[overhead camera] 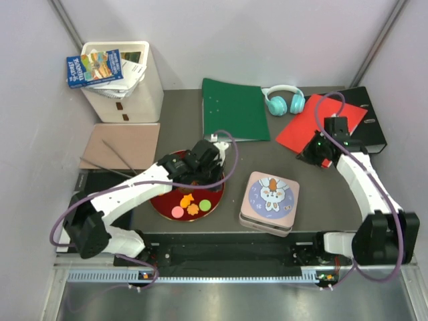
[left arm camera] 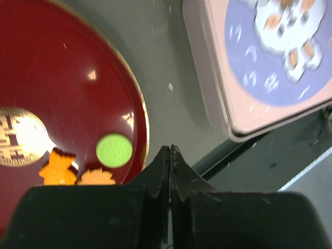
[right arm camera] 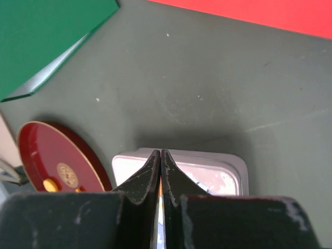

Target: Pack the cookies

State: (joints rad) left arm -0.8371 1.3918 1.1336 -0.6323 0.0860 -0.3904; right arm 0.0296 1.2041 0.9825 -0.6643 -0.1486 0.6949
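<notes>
Cookies (overhead camera: 192, 208) are all on the red plate (overhead camera: 162, 199), left of centre on the table. I can make out a pink one, a green one (left arm camera: 114, 150) and a couple of orange ones. My left arm may be hiding more.

The tin (overhead camera: 269, 200) sits just right of the plate with its lid on, so I'd say we're at the very start and nothing is packed.

The left gripper (left arm camera: 170, 153) hangs above the plate, fingers pressed together on nothing. The right gripper (right arm camera: 161, 155) is off by the red folder (overhead camera: 321, 124), also pinched closed and empty.

Next move, I reckon, is getting that lid off. Probably one arm steadies the tin while the other lifts, and both have to spread their fingers first.

Writing-wise, the lid shows white writing-like marks around a cartoon rabbit. The gold emblem (left arm camera: 18, 136) on the plate has characters, but they're too blurry to read. The blue book (overhead camera: 93, 69) on the white bin (overhead camera: 137, 93) has a title, too small to read.
</notes>
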